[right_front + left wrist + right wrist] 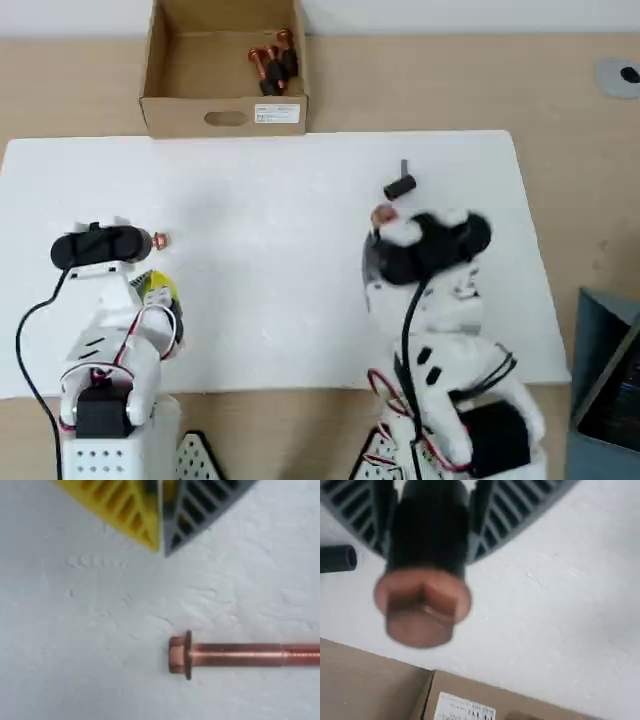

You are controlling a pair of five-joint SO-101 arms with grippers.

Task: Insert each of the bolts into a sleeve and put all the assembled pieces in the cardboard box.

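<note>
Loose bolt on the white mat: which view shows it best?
The left wrist view: the bolt lies flat on the mat, head and shank side-on, apart from the left gripper. In the high view, its head pokes out beside the left arm.

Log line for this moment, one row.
left jaws shut, empty, apart from loose bolt | right jaws shut on sleeved bolt | spare sleeve on mat | cardboard box holds assembled pieces

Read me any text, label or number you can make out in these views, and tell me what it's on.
The white label on the cardboard box front wall: lines of print, too small and blurred to read in the high view or the right wrist view.
No other text, number or sign can be read.
</note>
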